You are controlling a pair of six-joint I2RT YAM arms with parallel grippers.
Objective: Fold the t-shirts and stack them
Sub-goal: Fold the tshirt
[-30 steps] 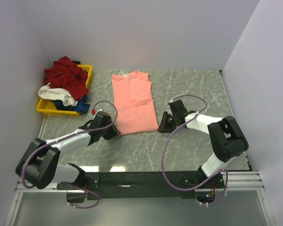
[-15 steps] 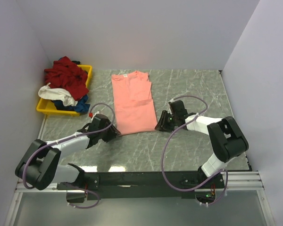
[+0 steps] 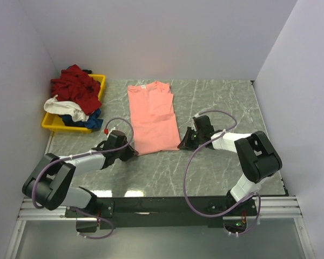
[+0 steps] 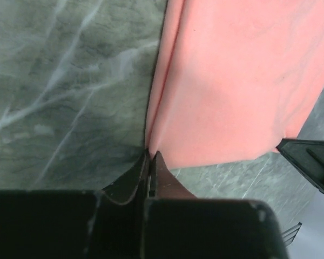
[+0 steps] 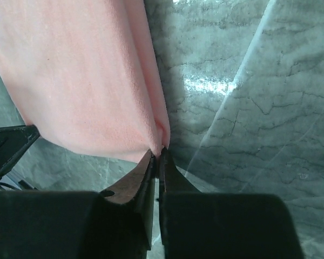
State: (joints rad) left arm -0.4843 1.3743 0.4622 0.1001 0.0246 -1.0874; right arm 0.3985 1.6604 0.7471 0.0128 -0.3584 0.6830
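**While it is pinched at two corners, the pink shirt (image 3: 151, 121) lies flat**

Because the shirt must be folded over, each gripper takes one near corner. The left gripper (image 4: 151, 157) has its fingers pressed together on the left near corner. The right gripper (image 5: 160, 153) is clamped the same way on the right near corner. The shirt lies in the middle of the table (image 3: 221, 102), with its neck toward the far edge. I think holding both corners keeps the cloth straight when lifted. At the far left corner, the yellow tray (image 3: 101, 86) holds a heap: a white shirt (image 3: 59, 105), dark red shirts (image 3: 73, 86) and a blue shirt (image 3: 86, 121).
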